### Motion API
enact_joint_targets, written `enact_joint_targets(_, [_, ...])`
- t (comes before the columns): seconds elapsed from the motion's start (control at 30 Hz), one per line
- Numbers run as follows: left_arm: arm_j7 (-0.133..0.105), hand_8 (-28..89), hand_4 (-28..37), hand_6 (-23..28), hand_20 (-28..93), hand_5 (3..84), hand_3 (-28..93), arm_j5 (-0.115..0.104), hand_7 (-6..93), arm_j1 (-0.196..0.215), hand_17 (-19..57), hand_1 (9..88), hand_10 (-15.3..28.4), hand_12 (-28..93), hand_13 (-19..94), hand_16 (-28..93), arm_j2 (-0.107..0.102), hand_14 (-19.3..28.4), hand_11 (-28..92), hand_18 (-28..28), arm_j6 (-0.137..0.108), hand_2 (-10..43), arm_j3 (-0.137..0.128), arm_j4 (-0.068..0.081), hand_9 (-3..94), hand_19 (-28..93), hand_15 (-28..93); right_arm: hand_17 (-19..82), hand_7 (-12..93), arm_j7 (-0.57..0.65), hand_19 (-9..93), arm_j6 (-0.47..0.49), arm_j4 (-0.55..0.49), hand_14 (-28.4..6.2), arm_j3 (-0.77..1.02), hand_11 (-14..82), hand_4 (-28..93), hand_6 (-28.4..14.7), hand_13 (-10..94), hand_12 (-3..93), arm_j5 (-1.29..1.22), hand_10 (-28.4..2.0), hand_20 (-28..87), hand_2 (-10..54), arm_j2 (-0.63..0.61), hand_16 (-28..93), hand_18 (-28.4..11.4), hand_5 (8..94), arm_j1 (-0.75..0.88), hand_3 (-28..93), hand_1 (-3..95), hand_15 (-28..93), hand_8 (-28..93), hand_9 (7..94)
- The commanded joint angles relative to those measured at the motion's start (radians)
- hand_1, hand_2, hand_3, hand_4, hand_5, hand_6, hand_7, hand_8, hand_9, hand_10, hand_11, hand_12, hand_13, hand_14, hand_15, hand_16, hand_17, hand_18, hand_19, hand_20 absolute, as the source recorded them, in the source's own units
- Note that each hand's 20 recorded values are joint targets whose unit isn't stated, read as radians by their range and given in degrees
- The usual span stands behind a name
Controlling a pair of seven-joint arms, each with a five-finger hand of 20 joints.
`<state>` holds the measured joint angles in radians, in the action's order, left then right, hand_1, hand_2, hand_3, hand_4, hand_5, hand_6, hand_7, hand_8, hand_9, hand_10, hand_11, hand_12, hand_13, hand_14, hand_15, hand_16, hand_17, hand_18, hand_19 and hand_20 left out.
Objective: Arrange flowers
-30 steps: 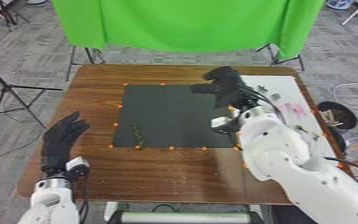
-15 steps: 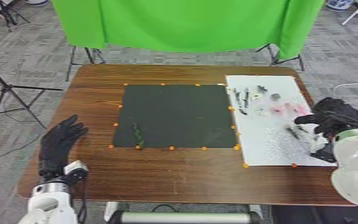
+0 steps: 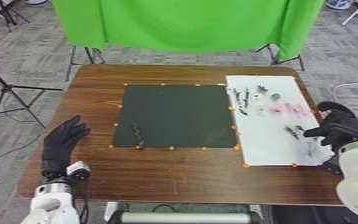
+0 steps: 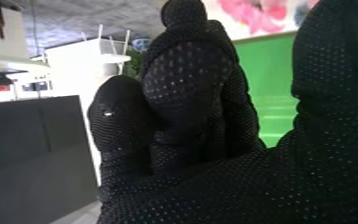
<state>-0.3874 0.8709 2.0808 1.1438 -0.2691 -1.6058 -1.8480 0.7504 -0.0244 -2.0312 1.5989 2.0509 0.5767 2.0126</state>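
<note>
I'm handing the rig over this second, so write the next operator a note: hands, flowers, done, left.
Left hand: open, empty, left of the black sheet.
Right hand: open, at the right edge of the white board, nothing seen in it.
Things: pink flowers, dark stems and thin sprigs lie on the white board.
Done: one green sprig lies on the black sheet, toward its near left corner.
Left: probably adding pieces from the board to the sheet.
</note>
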Motion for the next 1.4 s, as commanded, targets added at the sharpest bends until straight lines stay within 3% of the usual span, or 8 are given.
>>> enact_joint_targets(0.03, [0.012, -9, -28.3, -0.8, 26, 53.5, 74, 0.003, 17.9, 0.014, 16.8, 21.3, 13.8, 13, 45, 0, 0.017, 17.4, 21, 11.6, -0.001, -2.9, 0.010, 0.004, 51.8, 6, 27, 66, 17, 0.017, 93, -0.018, 0.027, -4.3, -0.031, 21.0, -15, -4.1, 92, 18.5, -0.006, -14.2, 37, -9.5, 0.021, 30, -9.4, 65.9, 0.013, 65, 34.6, 50, -7, 83.9])
enact_joint_targets(0.27, [0.014, -9, -28.3, -0.7, 26, 53.5, 75, 0.002, 17.9, 0.015, 16.5, 21.9, 13.8, 13, 45, 0, 0.017, 17.4, 21, 11.7, -0.005, -3.1, 0.012, 0.003, 51.7, 6, 27, 68, 19, 0.021, 93, -0.069, 0.045, -3.4, -0.068, 23.2, -17, -3.1, 94, 19.5, -0.008, -12.9, 36, -9.5, 0.017, 29, -8.9, 71.4, -0.006, 67, 40.5, 50, -8, 89.6])
enact_joint_targets(0.37, [0.016, -9, -28.3, -0.7, 26, 53.5, 75, 0.003, 17.8, 0.011, 16.4, 22.0, 13.8, 13, 45, 0, 0.017, 17.5, 21, 11.7, -0.001, -3.1, 0.016, 0.005, 51.7, 6, 27, 69, 19, 0.021, 93, -0.089, 0.051, -3.3, -0.082, 25.5, -17, -3.5, 94, 20.1, -0.017, -12.1, 36, -9.5, 0.017, 27, -8.8, 74.4, -0.010, 61, 46.5, 53, 8, 91.7])
enact_joint_targets(0.53, [0.016, -9, -28.3, -0.7, 26, 53.4, 75, 0.002, 17.8, 0.016, 16.3, 22.1, 13.8, 13, 45, 0, 0.018, 17.4, 21, 11.7, -0.001, -3.2, 0.015, 0.003, 51.7, 6, 27, 71, 21, 0.014, 93, -0.140, 0.059, -3.2, -0.097, 30.2, -15, -2.9, 94, 20.8, -0.013, -11.3, 36, -9.5, 0.013, 24, -8.6, 80.5, -0.021, 58, 53.4, 56, 14, 93.6])
enact_joint_targets(0.83, [0.026, -9, -28.3, -0.6, 25, 53.2, 75, -0.001, 17.8, 0.017, 16.0, 21.9, 13.9, 13, 45, 0, 0.011, 17.4, 21, 11.7, 0.000, -3.5, 0.009, 0.001, 51.7, 6, 27, 73, 24, 0.012, 93, -0.211, -0.037, -2.9, -0.045, 35.2, -14, -3.1, 94, 19.5, -0.119, -10.9, 37, -9.3, 0.025, 22, -8.4, 83.2, -0.051, 61, 54.8, 60, 15, 93.7])
enact_joint_targets(1.2, [0.032, -9, -28.1, -0.4, 25, 53.0, 75, 0.006, 17.6, 0.018, 15.8, 22.3, 13.9, 13, 45, 0, 0.001, 17.3, 21, 11.7, 0.006, -3.9, 0.008, -0.003, 51.6, 6, 27, 74, 23, -0.039, 92, -0.458, -0.100, -2.4, -0.253, 36.1, -13, -4.1, 94, 18.1, -0.574, -11.4, 35, -9.5, 0.068, 20, -7.0, 84.2, -0.306, 60, 56.0, 60, 14, 93.7])
enact_joint_targets(1.4, [0.033, -9, -27.6, -0.3, 25, 53.0, 75, 0.006, 17.5, 0.010, 15.8, 22.5, 13.8, 13, 45, 0, -0.009, 17.2, 21, 11.7, 0.012, -4.2, 0.011, -0.004, 51.5, 6, 27, 76, 21, -0.052, 90, -0.515, -0.086, -2.3, -0.396, 35.4, -13, -4.9, 94, 17.0, -0.753, -11.6, 32, -9.5, 0.105, 19, -6.0, 84.8, -0.463, 60, 57.4, 59, 14, 93.7])
